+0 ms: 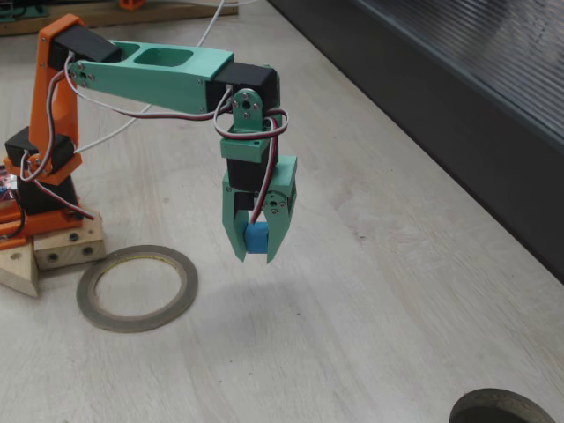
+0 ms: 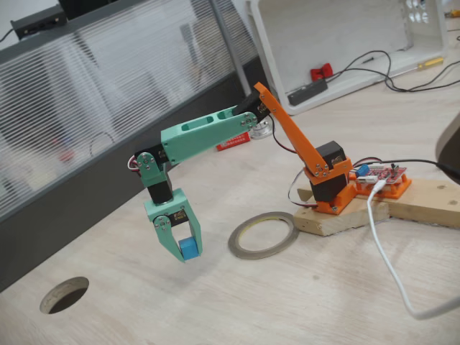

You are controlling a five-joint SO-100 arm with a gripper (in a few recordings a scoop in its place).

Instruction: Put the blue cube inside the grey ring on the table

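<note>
Two jaws clamp blue cube (image 1: pixel 256 239) between tips, above table (image 1: pixel 370 291).

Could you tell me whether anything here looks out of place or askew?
Nothing stands out. The gripper holds the blue cube squarely above the table, and the grey ring lies flat and empty beside it.

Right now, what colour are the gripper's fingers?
Mint green fingers, clearest in a fixed view, closed on the blue cube.

Two raised, opposite-facing table (image 1: pixel 397 291) views
</note>
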